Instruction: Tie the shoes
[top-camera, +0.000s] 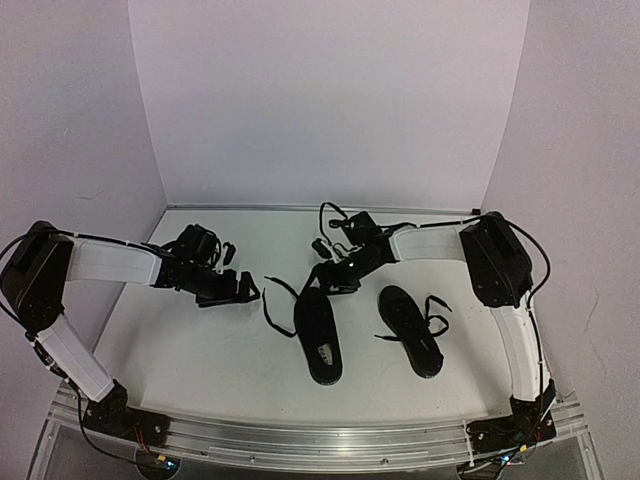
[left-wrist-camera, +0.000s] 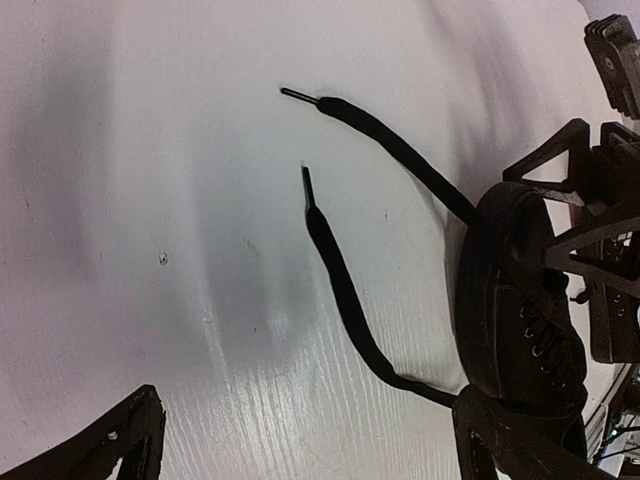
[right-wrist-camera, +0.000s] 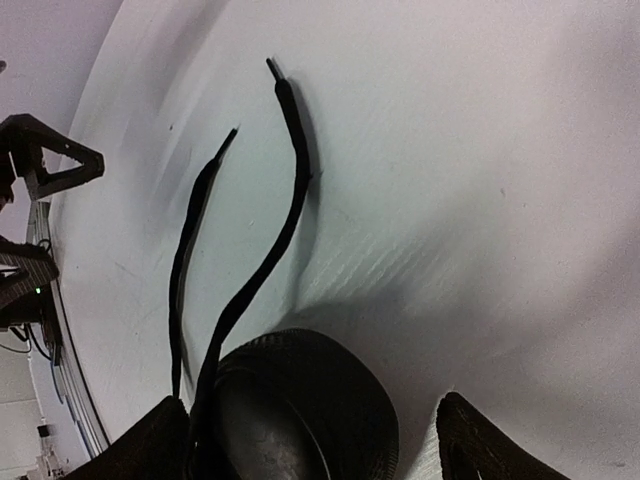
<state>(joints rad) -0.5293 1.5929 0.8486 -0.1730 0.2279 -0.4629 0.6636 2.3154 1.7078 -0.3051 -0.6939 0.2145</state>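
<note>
Black shoes untied on table (top-camera: 190, 350), toes to 12: labelled shoe (top-camera: 320, 340), other shoe (top-camera: 410, 330) at its 3 o'clock | laces (left-wrist-camera: 345, 290) trailed toward 9 | right gripper (right-wrist-camera: 307, 400) spread wide astride labelled shoe's toe, nothing gripped | left gripper (left-wrist-camera: 305, 395) fully spread, empty, at laces' 9 o'clock

White table (top-camera: 200, 350), pale backdrop (top-camera: 330, 100), metal rail (top-camera: 300, 440)

Plain pale lilac back wall (top-camera: 330, 100) across the upper centre, matching side wall (top-camera: 60, 120) at left, white wood-grain tabletop (top-camera: 200, 350) below, brushed aluminium rail (top-camera: 320, 440) along the bottom edge, soft even light
</note>
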